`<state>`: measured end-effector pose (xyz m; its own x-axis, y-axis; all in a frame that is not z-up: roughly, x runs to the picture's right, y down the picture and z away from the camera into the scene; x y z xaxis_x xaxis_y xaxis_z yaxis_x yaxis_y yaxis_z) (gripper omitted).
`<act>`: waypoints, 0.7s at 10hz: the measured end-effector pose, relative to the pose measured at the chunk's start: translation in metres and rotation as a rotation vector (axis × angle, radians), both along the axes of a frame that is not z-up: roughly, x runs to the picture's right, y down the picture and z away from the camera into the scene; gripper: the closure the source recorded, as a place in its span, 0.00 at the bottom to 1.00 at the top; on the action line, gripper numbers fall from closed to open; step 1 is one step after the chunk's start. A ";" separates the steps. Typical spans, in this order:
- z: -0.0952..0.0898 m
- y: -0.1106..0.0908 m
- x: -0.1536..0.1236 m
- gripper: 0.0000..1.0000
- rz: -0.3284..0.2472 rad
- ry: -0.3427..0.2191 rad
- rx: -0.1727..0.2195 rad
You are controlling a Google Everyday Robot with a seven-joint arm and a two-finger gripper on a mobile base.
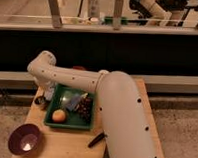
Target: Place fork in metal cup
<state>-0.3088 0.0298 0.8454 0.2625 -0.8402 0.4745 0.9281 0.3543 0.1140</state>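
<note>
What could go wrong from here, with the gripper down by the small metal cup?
1. The shut gripper hangs right by the small metal cup, which stands near the edge of the table; a nudge could tip it or push it off.
2. The cup is narrow and the green tray lies right beside it, so a fork released off-centre might land in the tray instead. The fork itself is not clearly visible.
</note>
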 end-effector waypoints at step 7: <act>-0.007 0.021 -0.021 0.93 -0.107 -0.055 -0.051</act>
<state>-0.3301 0.0510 0.8380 0.1449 -0.8364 0.5285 0.9537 0.2603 0.1505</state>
